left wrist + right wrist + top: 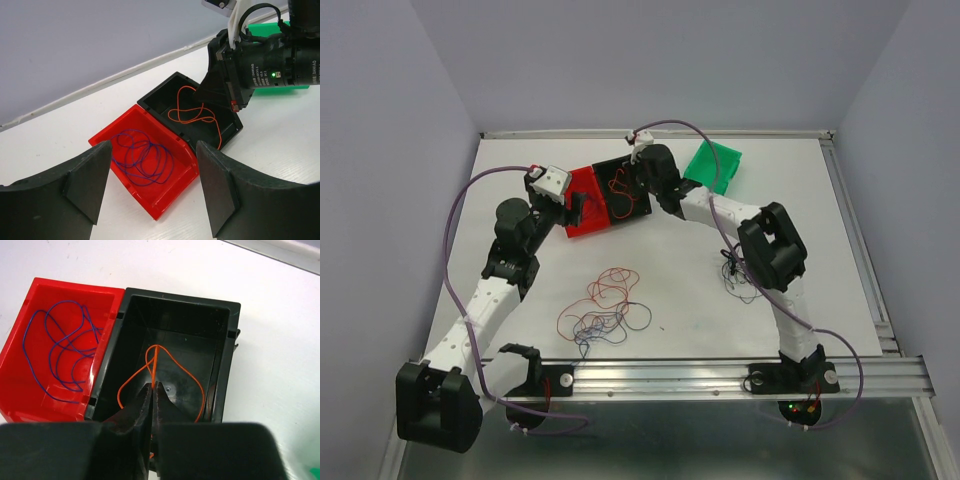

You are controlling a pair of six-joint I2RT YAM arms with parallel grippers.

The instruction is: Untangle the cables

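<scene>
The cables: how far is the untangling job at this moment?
Done: a blue wire lies in the red bin. In hand: the right gripper is shut on an orange wire inside the black bin; the left gripper is open above the red bin. Left: a mixed tangle on the table and dark strands beside the right arm.

Your top camera looks down over the whole counter [800, 200] from its near edge. Both wrist cameras sit close above the red bin [112, 130] and black bin [175, 315], the left slanted, the right steeper.
</scene>
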